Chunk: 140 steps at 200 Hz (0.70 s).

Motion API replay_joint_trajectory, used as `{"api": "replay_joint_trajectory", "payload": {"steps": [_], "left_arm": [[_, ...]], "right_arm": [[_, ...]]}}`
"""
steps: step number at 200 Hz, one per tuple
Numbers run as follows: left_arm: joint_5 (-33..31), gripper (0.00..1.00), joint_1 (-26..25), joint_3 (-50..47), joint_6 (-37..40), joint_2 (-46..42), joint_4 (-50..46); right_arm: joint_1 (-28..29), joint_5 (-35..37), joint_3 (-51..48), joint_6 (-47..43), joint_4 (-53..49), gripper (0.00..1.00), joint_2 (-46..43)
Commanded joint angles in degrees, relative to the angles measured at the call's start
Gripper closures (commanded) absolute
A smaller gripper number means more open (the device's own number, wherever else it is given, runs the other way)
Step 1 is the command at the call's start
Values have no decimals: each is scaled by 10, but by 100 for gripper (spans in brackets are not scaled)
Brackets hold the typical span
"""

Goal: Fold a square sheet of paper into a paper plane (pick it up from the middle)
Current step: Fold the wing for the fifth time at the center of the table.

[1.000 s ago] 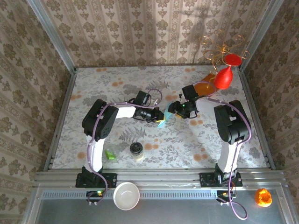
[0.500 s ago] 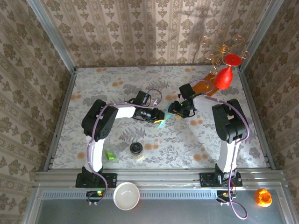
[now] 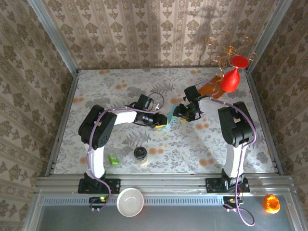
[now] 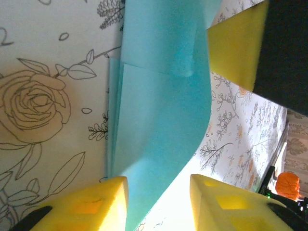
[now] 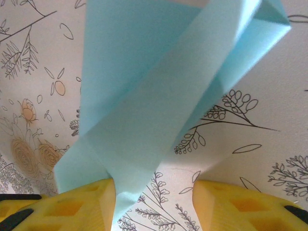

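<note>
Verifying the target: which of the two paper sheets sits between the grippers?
The light blue folded sheet, mid-table between the left gripper and right gripper; the orange-brown sheet lies apart near the far right corner.

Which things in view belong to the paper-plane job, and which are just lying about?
Job: light blue paper, partly folded; left claw; right claw.

Lying about: orange-brown sheet; red ornament; small jar; green piece; white bowl; orange lump.

Folded light blue paper (image 3: 166, 119) between the left hand (image 3: 159, 121) and the right hand (image 3: 175, 113)
</note>
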Motion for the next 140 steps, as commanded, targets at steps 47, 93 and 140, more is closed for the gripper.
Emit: {"api": "replay_joint_trajectory", "payload": {"steps": [47,93,140], "left_arm": [[-64,55,-15,18,74,-20,-38],[-83,53,-27,52,144,-9,-60],[-122,50,-43,59,220,-9,-78]], "right_arm": [[11,36,-5,-6,-7,49,56],[11,34,-5,-5,-7,49,49],[11,32,-1,-5,-10,49,50]]}}
